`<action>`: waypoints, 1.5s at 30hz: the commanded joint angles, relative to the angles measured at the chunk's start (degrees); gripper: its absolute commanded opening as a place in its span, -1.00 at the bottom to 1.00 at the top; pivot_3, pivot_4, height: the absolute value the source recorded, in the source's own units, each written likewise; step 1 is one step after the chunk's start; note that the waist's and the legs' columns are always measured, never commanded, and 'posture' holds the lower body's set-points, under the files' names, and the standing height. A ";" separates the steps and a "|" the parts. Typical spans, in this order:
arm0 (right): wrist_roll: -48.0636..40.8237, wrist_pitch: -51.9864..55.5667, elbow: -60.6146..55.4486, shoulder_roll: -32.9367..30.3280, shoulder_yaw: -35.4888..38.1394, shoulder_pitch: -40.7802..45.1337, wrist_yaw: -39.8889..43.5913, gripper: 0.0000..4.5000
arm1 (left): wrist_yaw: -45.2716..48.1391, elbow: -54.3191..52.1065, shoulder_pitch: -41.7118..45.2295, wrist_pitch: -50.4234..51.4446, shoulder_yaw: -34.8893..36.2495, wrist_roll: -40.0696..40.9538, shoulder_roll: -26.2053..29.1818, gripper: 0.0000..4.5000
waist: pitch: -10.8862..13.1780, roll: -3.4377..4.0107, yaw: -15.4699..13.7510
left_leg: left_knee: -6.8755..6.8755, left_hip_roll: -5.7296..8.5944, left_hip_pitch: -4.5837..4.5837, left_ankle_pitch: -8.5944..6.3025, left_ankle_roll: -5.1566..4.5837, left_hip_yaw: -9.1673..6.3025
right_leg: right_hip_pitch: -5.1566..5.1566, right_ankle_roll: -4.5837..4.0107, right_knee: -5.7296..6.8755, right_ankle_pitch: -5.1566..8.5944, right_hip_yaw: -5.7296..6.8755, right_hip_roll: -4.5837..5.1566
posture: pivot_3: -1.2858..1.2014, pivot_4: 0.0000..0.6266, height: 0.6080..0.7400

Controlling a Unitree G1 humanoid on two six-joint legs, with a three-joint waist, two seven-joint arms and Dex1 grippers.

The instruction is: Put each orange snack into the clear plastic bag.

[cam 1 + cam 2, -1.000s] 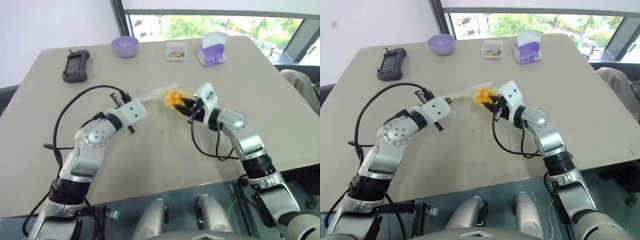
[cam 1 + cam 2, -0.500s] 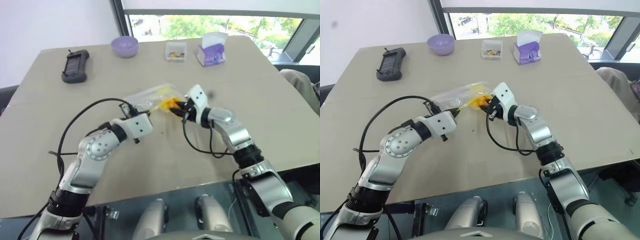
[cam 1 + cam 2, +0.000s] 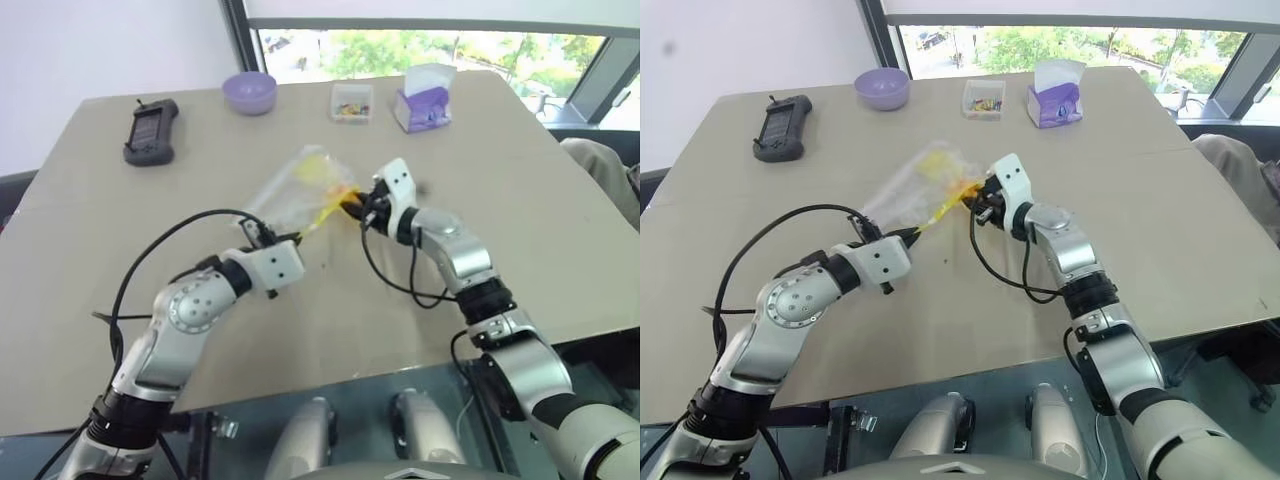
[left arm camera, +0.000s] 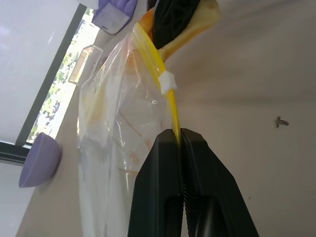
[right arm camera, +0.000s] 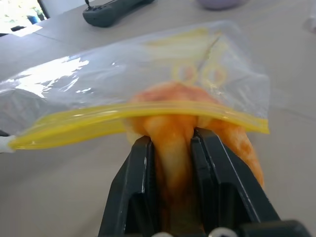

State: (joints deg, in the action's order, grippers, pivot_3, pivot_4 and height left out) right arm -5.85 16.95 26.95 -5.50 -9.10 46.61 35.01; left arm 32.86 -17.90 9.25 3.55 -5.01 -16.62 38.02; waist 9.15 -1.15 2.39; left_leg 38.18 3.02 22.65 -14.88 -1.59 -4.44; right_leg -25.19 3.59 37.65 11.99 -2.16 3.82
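Beige table point(image 3: 560, 190) spans most of the frame. Window point(image 3: 420, 50) along upper right, daylight and green foliage outside. Plain white wall point(image 3: 100, 45) upper left.

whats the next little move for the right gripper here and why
Probably push a bit deeper before letting go. The right gripper is shut on the orange snack, which sits only partway past the yellow seal of the clear plastic bag, while the left gripper pinches that seal, holding the bag up.
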 commanded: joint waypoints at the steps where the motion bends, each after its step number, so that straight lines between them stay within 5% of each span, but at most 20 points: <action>1: -3.00 -1.03 -2.76 1.88 2.67 0.98 -0.15 -0.56 | 1.04 -2.48 0.33 1.91 2.12 3.04 -0.46 -1.00 | 0.00 0.00 0.14 | 0.00 0.00 0.00 0.00 0.00 0.00 | 0.00 0.00 0.00 0.00 -0.01 0.00 | 0.03 -0.52 1.00; 23: 13.00 -21.60 -11.91 -6.98 -5.09 -4.35 -3.42 -0.56 | 9.41 -0.34 7.19 9.49 0.89 9.86 1.04 -1.00 | 0.01 0.01 -0.04 | 0.01 0.02 0.03 0.01 0.01 -0.03 | 0.01 0.00 -0.02 0.00 0.04 -0.02 | 0.03 -0.52 1.00; 40: 16.15 -16.10 -19.14 -14.25 -7.96 -10.85 0.67 -0.56 | 8.64 5.76 16.28 -2.87 -3.63 7.54 -0.35 -1.00 | 0.02 0.00 0.05 | 0.02 0.03 0.03 0.02 0.04 0.01 | 0.02 0.00 -0.03 0.00 0.02 -0.02 | 0.03 -0.52 1.00; 45: 8.32 -6.63 -18.56 -7.60 -3.47 -10.93 -0.81 -0.56 | 8.12 6.67 14.15 -8.20 -4.36 6.79 -0.18 -1.00 | 0.02 0.00 0.07 | 0.02 -0.01 0.02 0.03 0.04 0.02 | 0.01 0.00 -0.01 0.00 0.00 -0.05 | 0.03 -0.52 1.00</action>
State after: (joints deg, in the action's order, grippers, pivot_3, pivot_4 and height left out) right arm 6.48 6.97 10.04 -15.13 -15.63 35.19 35.35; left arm 41.65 -10.40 24.05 -2.13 -9.54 -9.58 37.60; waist 9.17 -1.15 2.46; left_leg 38.20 3.00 22.67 -14.85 -1.56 -4.43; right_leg -25.18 3.59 37.64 11.99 -2.17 3.77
